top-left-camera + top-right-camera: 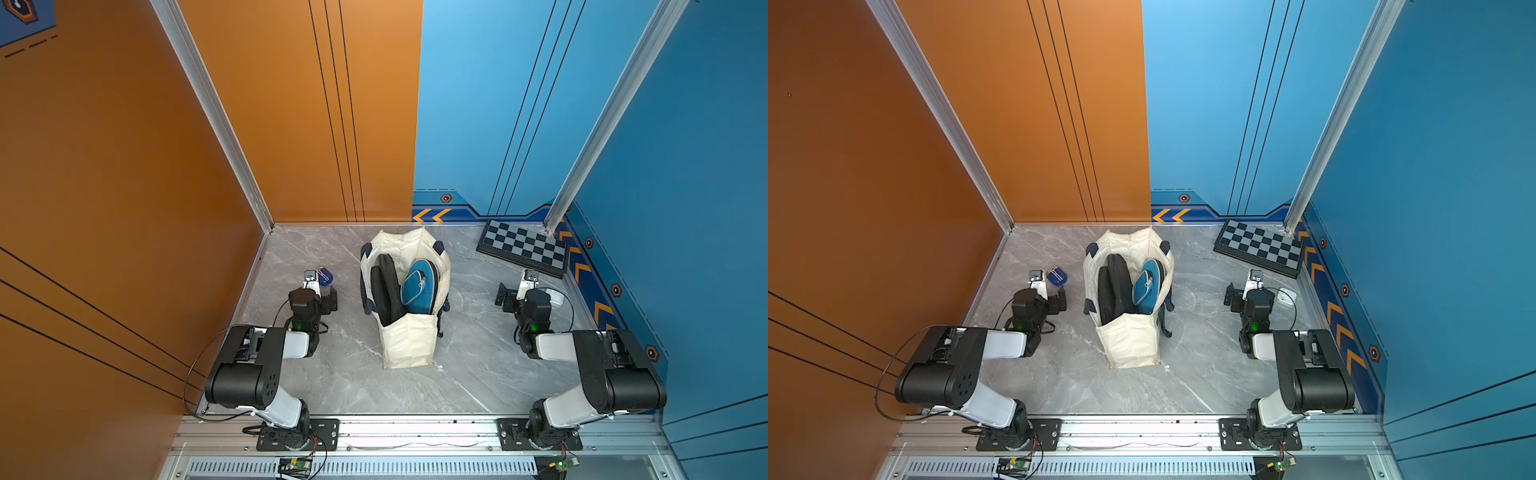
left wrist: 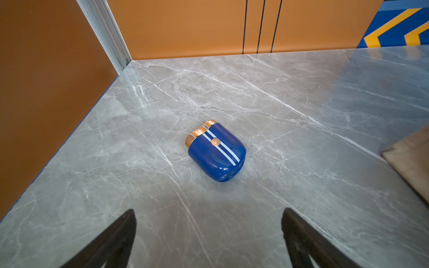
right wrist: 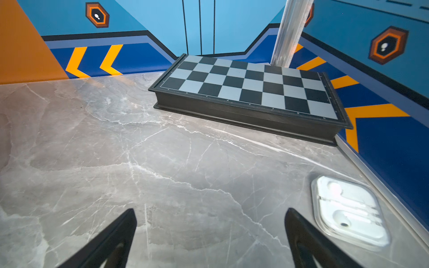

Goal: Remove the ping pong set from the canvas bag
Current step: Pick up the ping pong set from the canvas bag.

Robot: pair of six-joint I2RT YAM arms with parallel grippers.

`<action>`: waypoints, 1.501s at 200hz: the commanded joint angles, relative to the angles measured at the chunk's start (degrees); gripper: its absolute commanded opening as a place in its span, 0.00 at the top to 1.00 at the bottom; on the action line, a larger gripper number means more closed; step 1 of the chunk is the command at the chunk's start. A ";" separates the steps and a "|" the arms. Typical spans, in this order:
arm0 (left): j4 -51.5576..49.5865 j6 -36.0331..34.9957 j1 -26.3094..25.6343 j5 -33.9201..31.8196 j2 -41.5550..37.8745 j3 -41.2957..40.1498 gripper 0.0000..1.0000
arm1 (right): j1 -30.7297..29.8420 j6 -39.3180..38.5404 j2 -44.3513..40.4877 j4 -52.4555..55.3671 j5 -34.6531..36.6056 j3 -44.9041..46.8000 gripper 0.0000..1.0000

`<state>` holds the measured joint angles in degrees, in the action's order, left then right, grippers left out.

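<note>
On the table [image 1: 353, 386], the canvas bag [image 1: 409, 345] stood between the left end effector [image 2: 209, 210] and the right end effector [image 3: 210, 210], well apart from each. The ping pong set [image 1: 417, 286] sat inside it. Both end effectors gaped wide, holding nothing.

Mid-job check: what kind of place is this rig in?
Likely a staged robot test booth, not a home: printed orange and blue wall panels on aluminium posts, a marble-look tabletop, and the left arm and right arm bolted to a front rail.
</note>
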<state>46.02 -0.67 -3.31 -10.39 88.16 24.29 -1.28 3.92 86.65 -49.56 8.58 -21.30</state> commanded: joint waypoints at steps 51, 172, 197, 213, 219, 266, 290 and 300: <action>-12.38 -8.91 -9.49 -12.19 -5.65 6.55 0.02 | -2.79 0.88 -10.55 13.49 11.66 -3.83 0.01; -37.30 -0.38 -20.55 -17.46 -15.42 21.47 0.02 | -11.28 8.42 -24.21 41.90 23.21 -20.10 0.00; -44.65 5.89 -21.42 -15.91 -17.30 25.38 0.02 | -14.20 8.83 -25.55 47.64 21.94 -24.60 0.00; -47.20 7.77 -23.03 -16.66 -18.19 27.04 0.01 | -15.77 9.76 -25.92 49.60 19.15 -26.31 0.00; -48.16 8.40 -23.75 -17.68 -18.67 27.47 0.01 | -16.58 10.28 -25.72 50.54 18.94 -27.14 0.00; -58.32 16.36 -22.74 -18.34 -23.45 28.24 0.01 | -23.42 11.72 -22.51 60.04 17.69 -35.22 0.00; -63.33 19.38 -21.54 -15.77 -25.43 30.27 0.02 | -27.07 14.56 -19.41 66.22 14.63 -41.26 0.00; -65.47 20.77 -20.90 -14.34 -25.90 31.42 0.03 | -29.59 14.60 -17.49 68.81 14.66 -43.97 0.00</action>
<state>-11.42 14.76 -25.45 -27.42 64.03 52.40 -26.87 15.62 65.82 10.02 25.67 -59.33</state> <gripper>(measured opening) 0.977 0.999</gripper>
